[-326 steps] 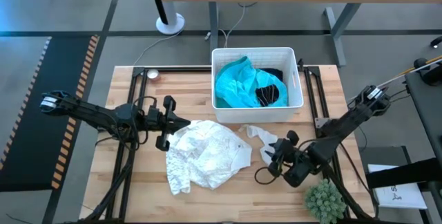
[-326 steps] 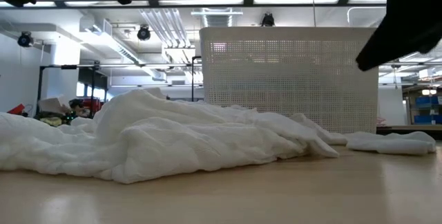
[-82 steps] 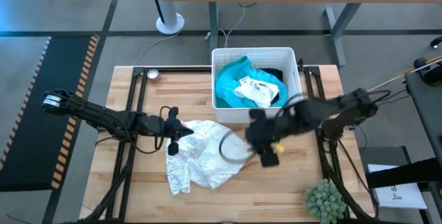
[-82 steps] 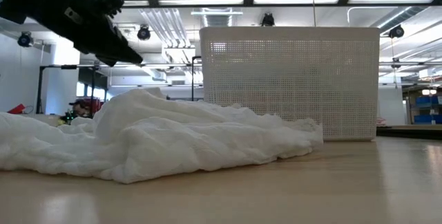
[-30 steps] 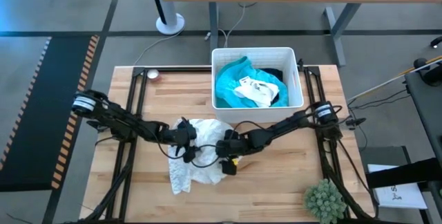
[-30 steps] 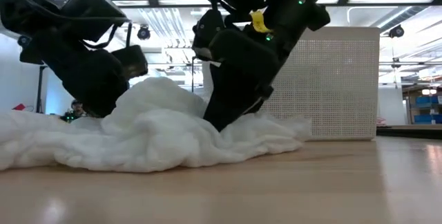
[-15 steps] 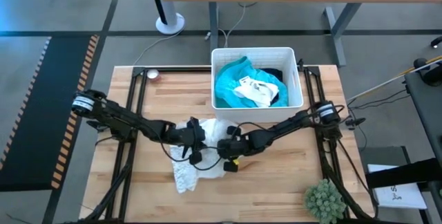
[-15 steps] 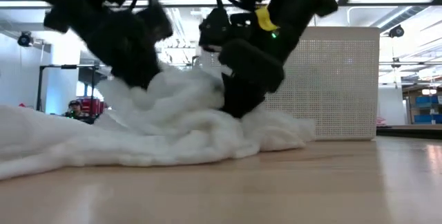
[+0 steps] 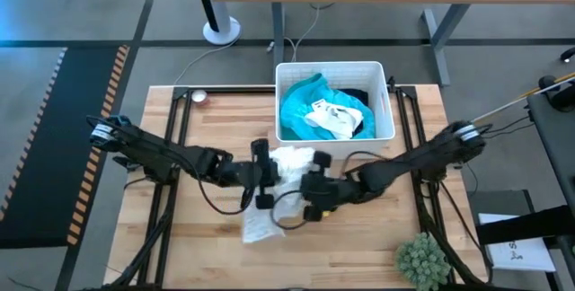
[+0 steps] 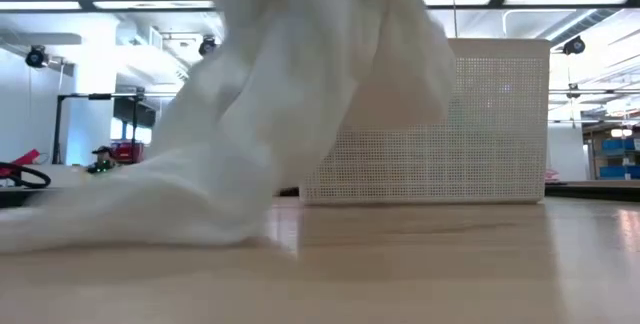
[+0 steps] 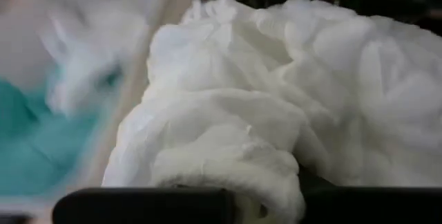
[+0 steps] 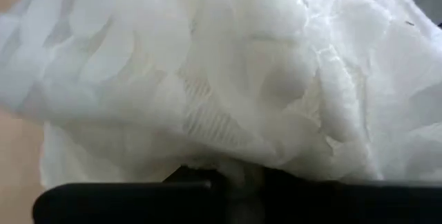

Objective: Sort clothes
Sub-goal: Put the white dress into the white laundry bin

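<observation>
Both claws, left (image 9: pixel 263 176) and right (image 9: pixel 314 188), were clamped on the white garment (image 9: pixel 286 167) bunched between them, its tail dragging the table (image 9: pixel 207 237) below.

The wooden table (image 9: pixel 207 246) carries a white perforated bin (image 9: pixel 334 138) at the middle of its far edge. A white lacy garment (image 9: pixel 269 224) trails onto the boards just in front of the bin, its lower end lying flat while the rest is bunched up off the surface. A small green plant (image 9: pixel 422 260) sits at the near right corner.
</observation>
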